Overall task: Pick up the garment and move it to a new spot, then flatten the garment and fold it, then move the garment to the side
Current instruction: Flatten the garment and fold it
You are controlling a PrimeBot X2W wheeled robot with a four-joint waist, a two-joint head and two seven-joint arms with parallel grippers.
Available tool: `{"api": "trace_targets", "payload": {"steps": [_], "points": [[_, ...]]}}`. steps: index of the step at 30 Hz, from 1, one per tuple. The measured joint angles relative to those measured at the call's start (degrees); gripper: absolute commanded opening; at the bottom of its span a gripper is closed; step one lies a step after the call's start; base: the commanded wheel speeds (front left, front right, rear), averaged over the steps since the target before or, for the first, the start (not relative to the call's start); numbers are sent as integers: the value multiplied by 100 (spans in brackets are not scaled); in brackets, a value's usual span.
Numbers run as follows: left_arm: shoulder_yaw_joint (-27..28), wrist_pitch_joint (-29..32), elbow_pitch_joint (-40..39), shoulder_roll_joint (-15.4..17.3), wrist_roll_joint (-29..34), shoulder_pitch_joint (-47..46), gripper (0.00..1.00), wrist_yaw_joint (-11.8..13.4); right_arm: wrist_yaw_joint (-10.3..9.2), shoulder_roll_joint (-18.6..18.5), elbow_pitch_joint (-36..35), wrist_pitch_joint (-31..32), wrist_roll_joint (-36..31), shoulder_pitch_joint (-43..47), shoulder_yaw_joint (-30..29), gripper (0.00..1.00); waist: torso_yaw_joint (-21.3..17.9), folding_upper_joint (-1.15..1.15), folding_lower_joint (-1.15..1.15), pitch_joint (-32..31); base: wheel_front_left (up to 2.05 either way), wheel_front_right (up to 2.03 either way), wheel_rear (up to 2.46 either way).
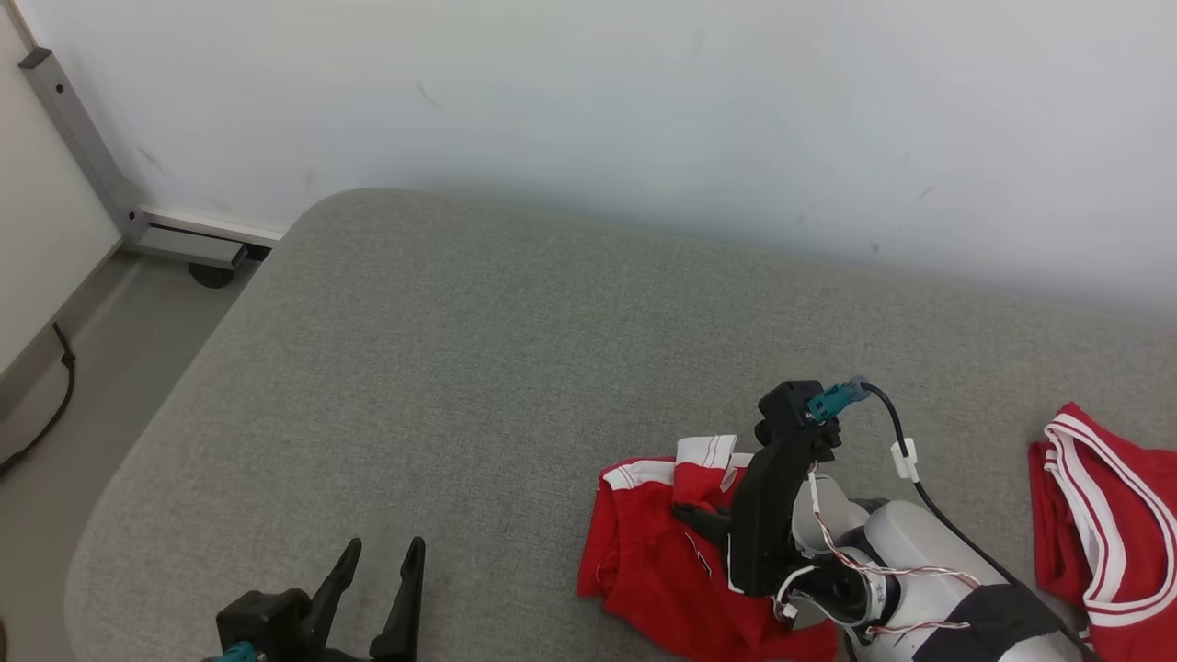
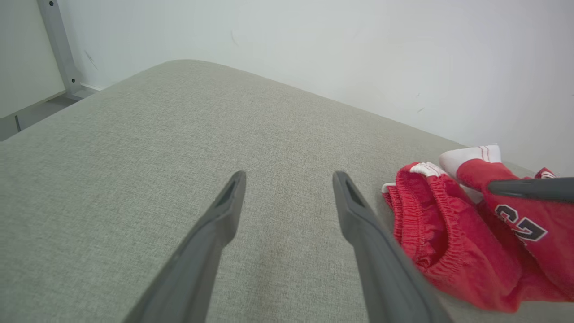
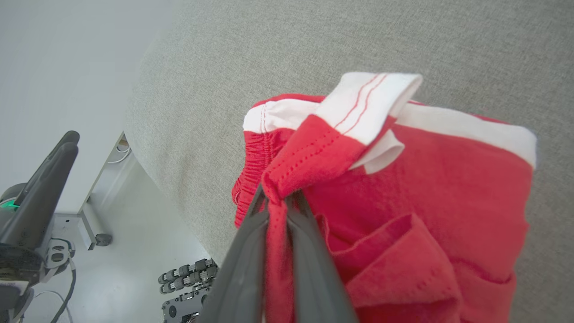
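A crumpled red garment point(image 1: 644, 552) with white trim lies at the near right of the grey cushioned surface point(image 1: 460, 368). My right gripper point(image 1: 685, 512) comes in from the right and is shut on a bunched fold of it. In the right wrist view, the right gripper point(image 3: 278, 197) pinches red cloth just below a white cuff of the garment point(image 3: 439, 188). My left gripper point(image 1: 384, 552) stands open at the lower left, apart from the cloth. From the left wrist, the left gripper point(image 2: 289, 179) holds nothing, and the garment point(image 2: 448, 233) lies to its right.
A second red piece with white stripes point(image 1: 1113, 524) lies at the surface's right edge. A white wall runs behind. A grey metal frame leg point(image 1: 110, 184) and a dark cable point(image 1: 46, 405) are on the floor to the left, past the rounded edge.
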Motion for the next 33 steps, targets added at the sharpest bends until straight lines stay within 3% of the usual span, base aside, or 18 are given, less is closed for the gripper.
{"api": "trace_targets", "payload": {"steps": [7,12,14,15,24,33], "points": [[12,0,81,-48,2,-52,100,-1,-177,116,254,-86,-1,-188,-16,0,56,0,0,13,0,0,0],[12,0,110,-81,105,-95,100,-7,-183,163,396,-93,-1,-199,1,0,89,0,0,4,0,0,0],[13,0,123,-87,105,-95,100,-7,-182,171,453,-108,0,-201,7,95,100,0,0,-5,0,0,0],[14,0,133,-88,105,-95,100,-8,-183,175,476,-138,2,-200,1,100,103,0,0,-11,0,0,0],[87,0,200,-75,109,-53,100,-7,-101,88,191,-480,10,-230,-277,100,-18,0,-1,-106,0,0,0],[215,0,74,0,137,161,100,0,-172,-722,-202,-821,-221,174,-480,100,-288,0,-1,-104,0,0,0]]}}
